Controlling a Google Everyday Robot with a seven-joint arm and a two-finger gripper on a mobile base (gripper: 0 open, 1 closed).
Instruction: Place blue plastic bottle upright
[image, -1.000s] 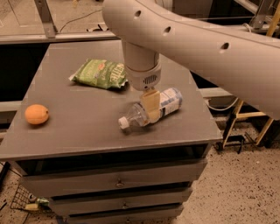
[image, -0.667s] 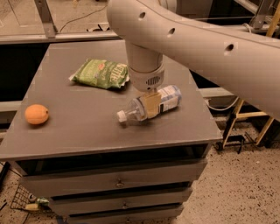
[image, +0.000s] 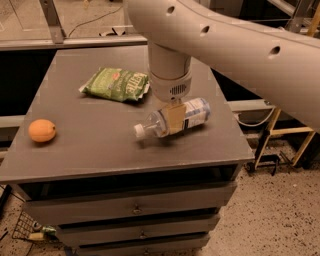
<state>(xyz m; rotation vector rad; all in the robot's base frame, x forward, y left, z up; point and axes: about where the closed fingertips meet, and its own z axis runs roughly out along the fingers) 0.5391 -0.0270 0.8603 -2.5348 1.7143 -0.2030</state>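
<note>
Your gripper (image: 173, 119) is clamped tight round the middle of the bottle (image: 195, 112), which lies sideways over the bench (image: 90, 150)

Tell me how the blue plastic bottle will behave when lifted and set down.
The blue plastic bottle looks see-through, so it is probably light. Round and held sideways by the tool over the right half of the table, it would likely roll if released so. Its plastic body may flex under the grip.

blue plastic bottle (image: 196, 113), white cap to the left, on its side, clamped mid-body by the pincer (image: 174, 120)
</note>
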